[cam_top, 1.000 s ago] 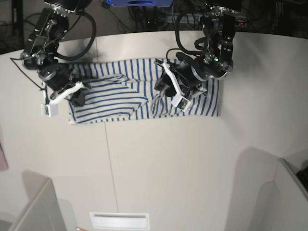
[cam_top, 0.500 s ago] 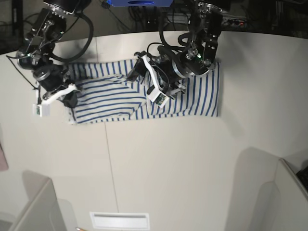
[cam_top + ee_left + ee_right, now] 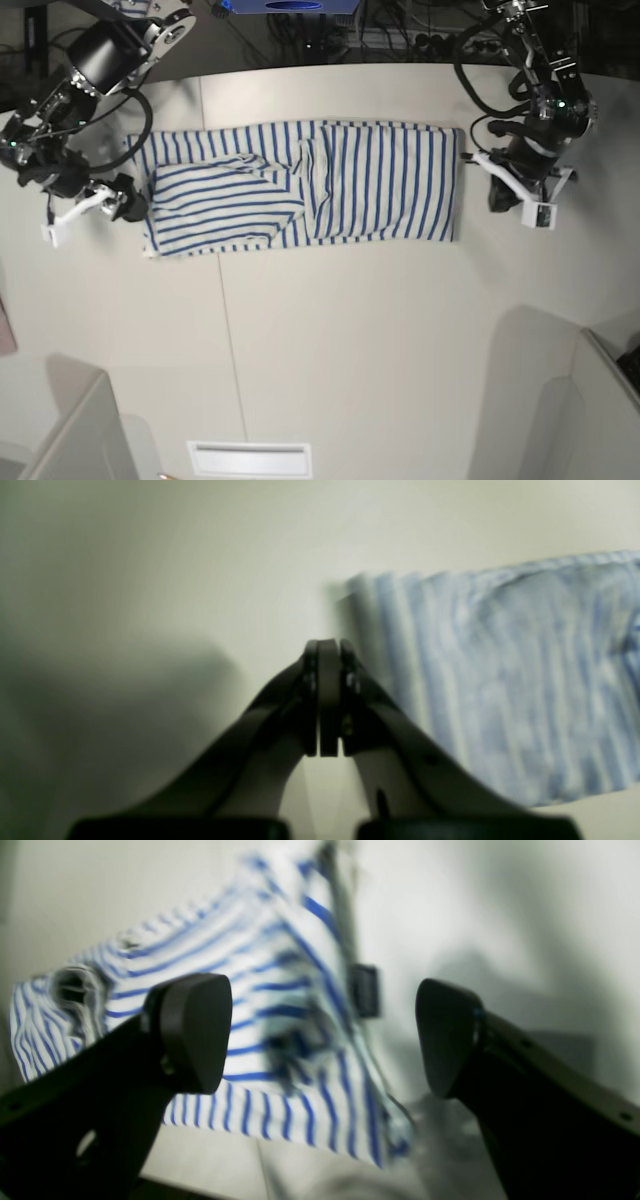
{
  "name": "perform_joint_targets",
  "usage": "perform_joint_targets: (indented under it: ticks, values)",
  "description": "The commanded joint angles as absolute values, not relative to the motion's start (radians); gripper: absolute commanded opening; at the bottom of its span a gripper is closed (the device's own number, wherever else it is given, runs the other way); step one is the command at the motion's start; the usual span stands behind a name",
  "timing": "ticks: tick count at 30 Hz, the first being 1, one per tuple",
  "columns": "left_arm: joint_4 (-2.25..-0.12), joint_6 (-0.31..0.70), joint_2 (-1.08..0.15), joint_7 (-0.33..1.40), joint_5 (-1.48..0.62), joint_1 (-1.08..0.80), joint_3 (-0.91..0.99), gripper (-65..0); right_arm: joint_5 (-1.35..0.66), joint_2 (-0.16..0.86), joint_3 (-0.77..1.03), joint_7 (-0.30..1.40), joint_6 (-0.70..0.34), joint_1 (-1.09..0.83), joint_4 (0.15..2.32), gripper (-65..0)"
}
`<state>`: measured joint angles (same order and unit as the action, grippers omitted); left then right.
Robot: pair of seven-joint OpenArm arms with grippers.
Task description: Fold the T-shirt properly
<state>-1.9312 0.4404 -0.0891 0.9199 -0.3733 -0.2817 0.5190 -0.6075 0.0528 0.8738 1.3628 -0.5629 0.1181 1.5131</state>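
The T-shirt (image 3: pixel 300 195) lies flat across the upper middle of the base view as a long striped band, with looser, rumpled layers at its left end. Both arms stand off it. The left hand (image 3: pixel 327 700), at the upper right of that view, is fully closed on nothing, just beside the shirt's right edge. The right hand (image 3: pixel 325 1035), at the upper left, is spread wide and empty, with the shirt's left end and small dark neck label (image 3: pixel 364 990) between its pads.

The next fold should probably bring one end over the other. It would go best if each hand pinched all layers at a corner, lifted low and laid the cloth edge to edge, since the wrinkled left part may drag or bunch.

The counter (image 3: pixel 350 340) around the shirt is bare. Grey partitions (image 3: pixel 70 430) in the lower corners and cables (image 3: pixel 300 30) along the top edge sit well apart, so nothing appears to block the fold.
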Motion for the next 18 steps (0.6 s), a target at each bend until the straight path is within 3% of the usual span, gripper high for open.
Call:
perform_joint_targets:
  ticks: [1,8,18]
  values:
    - [-1.948,0.441,-0.11,0.901,-0.383,-0.311,0.55,-65.0,-0.636,0.079,0.872,1.346,-0.565,0.139,1.509,-11.6]
    - [-1.94,0.441,-0.177,0.898,-0.383,-0.371,0.687,-65.0,-0.639,0.189,0.872,1.349,-0.57,0.16,1.291,-11.6]
    - [-1.903,0.441,-0.177,0.898,-0.381,-0.364,0.696,-65.0,-0.805,0.188,0.868,1.395,-0.572,0.17,1.107,-11.6]
